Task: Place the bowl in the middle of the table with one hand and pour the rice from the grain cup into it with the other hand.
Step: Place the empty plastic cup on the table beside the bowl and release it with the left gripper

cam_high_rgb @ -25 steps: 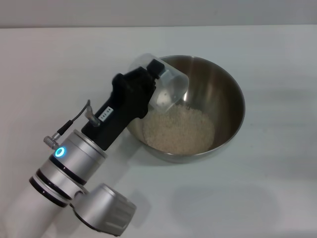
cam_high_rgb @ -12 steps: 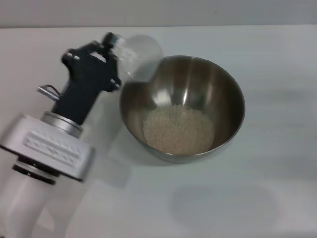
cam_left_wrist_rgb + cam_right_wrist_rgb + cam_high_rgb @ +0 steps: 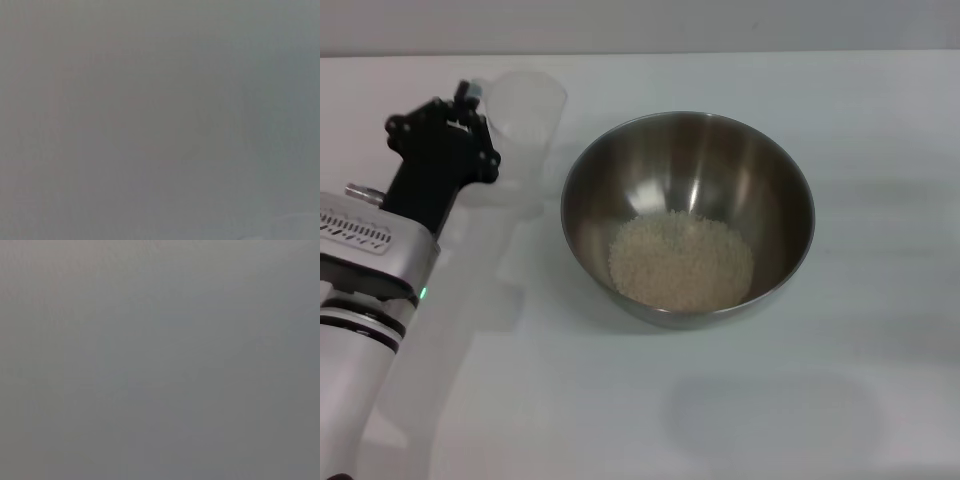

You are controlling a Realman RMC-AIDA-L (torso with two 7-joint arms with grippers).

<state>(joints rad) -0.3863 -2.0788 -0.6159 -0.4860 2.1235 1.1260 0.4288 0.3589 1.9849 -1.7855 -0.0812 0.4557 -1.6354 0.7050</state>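
Note:
The steel bowl [image 3: 745, 170] stands on the white table [image 3: 840, 390] near the middle of the head view. A pale mound of rice [image 3: 680, 262] lies in its bottom. My left gripper [image 3: 473, 112] is to the left of the bowl, shut on the handle side of the translucent grain cup [image 3: 527, 108]. The cup is held roughly upright, apart from the bowl's rim and close above the table, and looks empty. My right gripper is out of view. Both wrist views show only flat grey.
My left arm's silver and white forearm [image 3: 365, 270] takes up the front left of the table. The table's far edge [image 3: 720, 52] runs across the top of the head view.
My left gripper has swung the cup from its tipped pose over the bowl back to the left, turning it upright. The bowl and the rice have not moved.

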